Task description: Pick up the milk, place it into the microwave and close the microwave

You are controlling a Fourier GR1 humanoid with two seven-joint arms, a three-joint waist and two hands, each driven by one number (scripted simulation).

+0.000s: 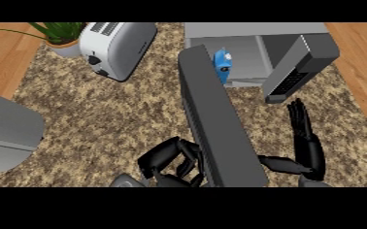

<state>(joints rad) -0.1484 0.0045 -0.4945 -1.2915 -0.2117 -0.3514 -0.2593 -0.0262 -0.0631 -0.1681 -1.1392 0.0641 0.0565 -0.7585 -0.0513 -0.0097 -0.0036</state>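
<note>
Head view: at the near edge, the left hand [171, 161] has its fingers curled narrow, holding nothing, just beside the left face of the microwave door [219, 126]; whether they touch it cannot be told. The right hand [308, 140] stands on the door's other side, fingers straight and close together, thumb stretched toward the door. The door, 1 long flat dark-grey slab, stands swung out and splits the speckled brown stone bench [122, 116] into 2 zones; the left zone has the wider open room. Beyond, the microwave [251, 31], a grey box, holds 1 blue milk [224, 63] carton at the left of its cavity, just behind the door's far end. Far left stand a rounded silver toaster [114, 46] and a potted plant [63, 36].
</note>
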